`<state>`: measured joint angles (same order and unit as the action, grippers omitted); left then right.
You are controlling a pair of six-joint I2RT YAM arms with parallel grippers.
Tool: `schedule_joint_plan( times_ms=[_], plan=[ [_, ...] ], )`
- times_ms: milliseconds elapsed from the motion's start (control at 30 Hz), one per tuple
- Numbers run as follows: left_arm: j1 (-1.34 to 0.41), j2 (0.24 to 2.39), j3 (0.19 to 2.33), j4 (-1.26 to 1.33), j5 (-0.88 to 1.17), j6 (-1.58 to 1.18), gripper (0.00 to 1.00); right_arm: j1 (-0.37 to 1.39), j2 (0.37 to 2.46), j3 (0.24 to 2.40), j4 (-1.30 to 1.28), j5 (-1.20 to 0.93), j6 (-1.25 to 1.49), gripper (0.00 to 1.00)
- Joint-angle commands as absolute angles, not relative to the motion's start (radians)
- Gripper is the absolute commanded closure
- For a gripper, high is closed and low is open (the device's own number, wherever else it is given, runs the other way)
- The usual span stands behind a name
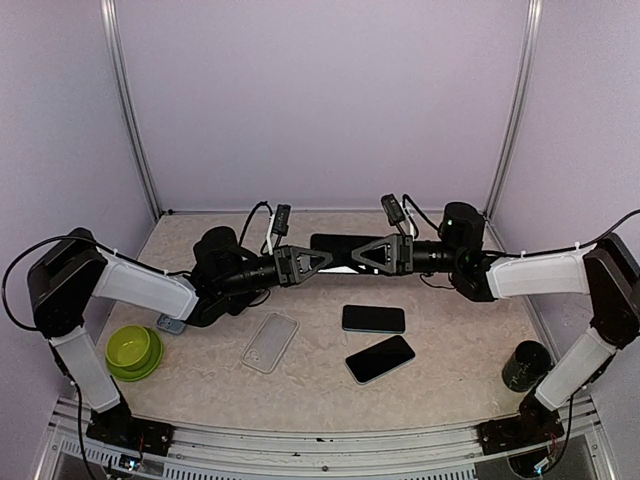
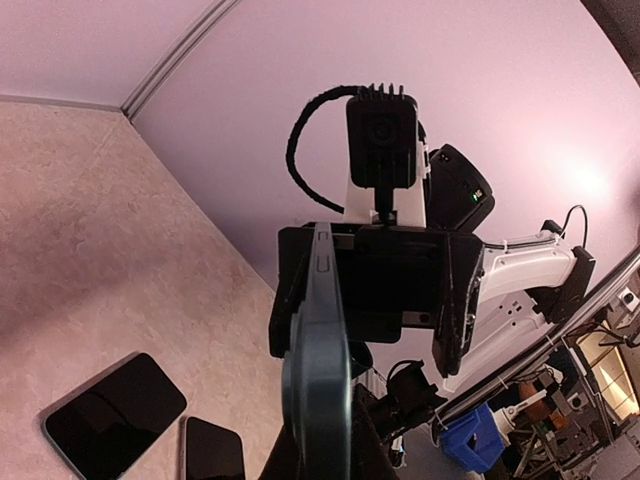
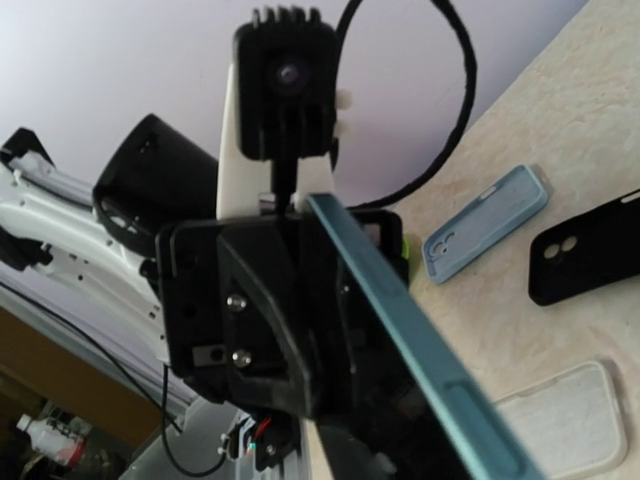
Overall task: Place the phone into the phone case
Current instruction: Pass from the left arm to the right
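Both arms meet above the middle of the table with a dark phone (image 1: 335, 243) held in the air between them. My left gripper (image 1: 325, 260) is shut on the phone's teal-edged body (image 2: 318, 370), seen edge-on in the left wrist view. My right gripper (image 1: 358, 255) stands open around the phone's other end (image 3: 420, 320); one finger (image 2: 290, 300) lies beside the phone, the other (image 2: 458, 310) stands well apart. A clear phone case (image 1: 270, 342) lies flat below the left gripper. A blue case (image 3: 487, 222) and a black case (image 3: 585, 255) also lie on the table.
Two more phones (image 1: 374, 318) (image 1: 380, 358) lie screen-up right of the clear case. A green bowl (image 1: 134, 350) sits at the near left, a dark cup (image 1: 526, 365) at the near right. Lilac walls close in the back and sides.
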<state>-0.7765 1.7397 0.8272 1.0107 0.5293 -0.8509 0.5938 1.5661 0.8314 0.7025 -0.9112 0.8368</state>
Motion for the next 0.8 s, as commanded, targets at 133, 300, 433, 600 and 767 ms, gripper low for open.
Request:
schedule_joint_plan(
  times_ms=[133,300,433,600,767],
  plan=[
    [-0.764,1.759,0.859,1.045,0.550,-0.870,1.00,0.608,1.575,0.831,0.787,-0.990,0.837,0.45],
    [-0.755,1.761,0.852,1.031,0.560,-0.870,1.00,0.609,1.577,0.827,0.802,-1.002,0.836,0.65],
    [-0.742,1.755,0.834,1.039,0.566,-0.881,1.00,0.609,1.573,0.817,0.845,-1.031,0.850,0.76],
    [-0.733,1.754,0.821,1.046,0.573,-0.891,0.98,0.609,1.563,0.806,0.893,-1.052,0.860,0.94],
    [-0.731,1.765,0.824,1.056,0.583,-0.901,0.90,0.609,1.566,0.800,0.948,-1.069,0.892,1.00]
  ],
)
